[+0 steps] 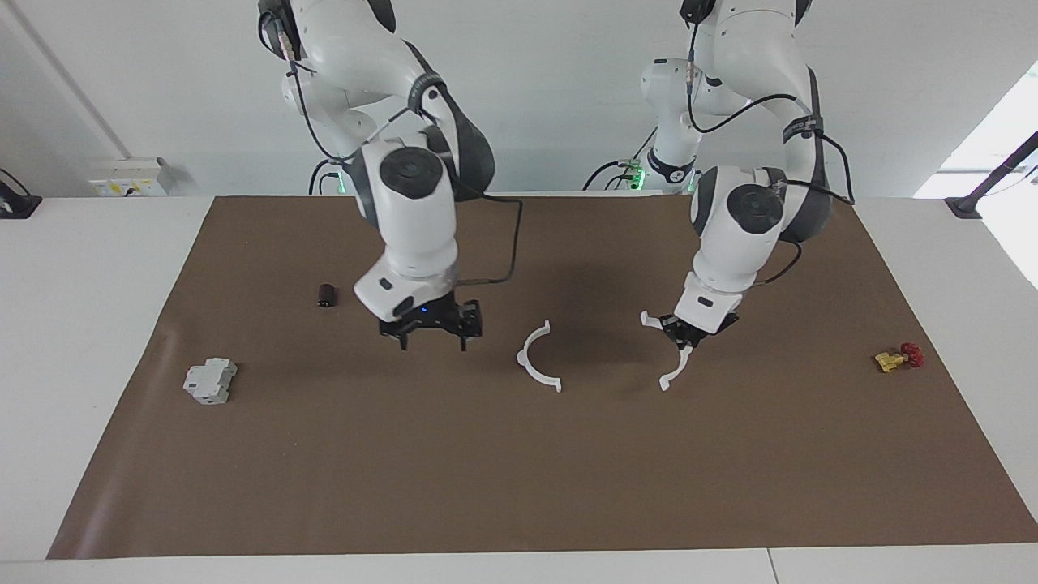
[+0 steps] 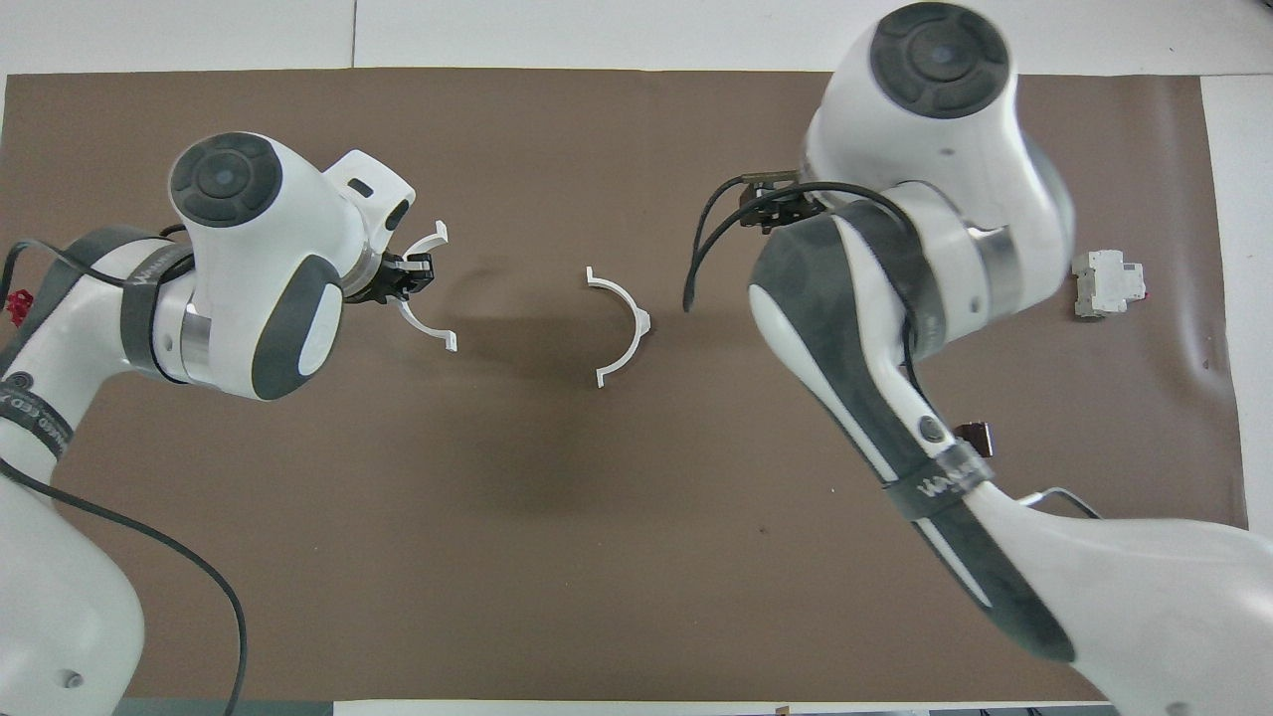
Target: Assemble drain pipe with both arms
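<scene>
white half-ring (image 1: 538,358) free mid-mat, right jaws (image 1: 434,339) apart beside it, left jaws (image 1: 686,338) clamped on second half-ring (image 1: 671,369)

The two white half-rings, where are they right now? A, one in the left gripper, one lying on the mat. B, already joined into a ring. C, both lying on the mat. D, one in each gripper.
A: the left gripper is shut on one half-ring, while the other half-ring lies free on the brown mat, beside the open right gripper.
</scene>
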Robot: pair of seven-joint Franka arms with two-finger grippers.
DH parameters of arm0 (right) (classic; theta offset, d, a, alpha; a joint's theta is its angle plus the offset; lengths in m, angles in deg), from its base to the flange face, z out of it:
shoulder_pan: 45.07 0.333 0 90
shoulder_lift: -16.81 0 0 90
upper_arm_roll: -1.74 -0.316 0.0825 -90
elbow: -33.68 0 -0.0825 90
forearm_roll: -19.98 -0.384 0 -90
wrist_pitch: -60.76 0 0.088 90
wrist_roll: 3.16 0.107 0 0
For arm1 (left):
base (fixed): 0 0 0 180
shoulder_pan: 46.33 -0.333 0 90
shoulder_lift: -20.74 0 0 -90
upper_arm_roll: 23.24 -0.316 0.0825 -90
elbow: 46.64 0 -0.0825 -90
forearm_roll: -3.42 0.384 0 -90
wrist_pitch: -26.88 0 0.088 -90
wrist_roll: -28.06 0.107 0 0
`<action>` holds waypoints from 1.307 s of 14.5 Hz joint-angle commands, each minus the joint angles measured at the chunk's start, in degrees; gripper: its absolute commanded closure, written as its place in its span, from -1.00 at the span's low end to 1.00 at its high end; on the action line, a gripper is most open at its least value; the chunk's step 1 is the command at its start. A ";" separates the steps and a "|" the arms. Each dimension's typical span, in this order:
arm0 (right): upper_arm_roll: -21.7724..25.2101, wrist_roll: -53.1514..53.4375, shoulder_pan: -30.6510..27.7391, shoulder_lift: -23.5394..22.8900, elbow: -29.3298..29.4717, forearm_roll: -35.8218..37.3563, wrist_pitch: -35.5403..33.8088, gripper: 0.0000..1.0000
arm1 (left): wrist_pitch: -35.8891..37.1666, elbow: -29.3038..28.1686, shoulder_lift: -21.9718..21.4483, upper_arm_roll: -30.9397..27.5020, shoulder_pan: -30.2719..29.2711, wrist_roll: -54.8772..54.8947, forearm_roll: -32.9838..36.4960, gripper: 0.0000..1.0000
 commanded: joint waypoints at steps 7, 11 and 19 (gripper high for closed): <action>-0.23 -16.97 -14.53 19.34 -9.34 -1.89 -17.58 -1.00 | -5.30 4.10 8.44 -0.82 9.94 -15.52 3.10 1.00; -0.32 -19.95 -16.73 24.25 -16.13 -1.98 -13.71 -1.00 | -8.29 3.40 9.06 -0.82 11.52 -15.96 3.37 1.00; -0.14 -20.15 -17.00 22.09 -14.48 -3.21 -13.44 -1.00 | -7.42 0.77 8.18 -0.90 15.04 -18.69 4.07 1.00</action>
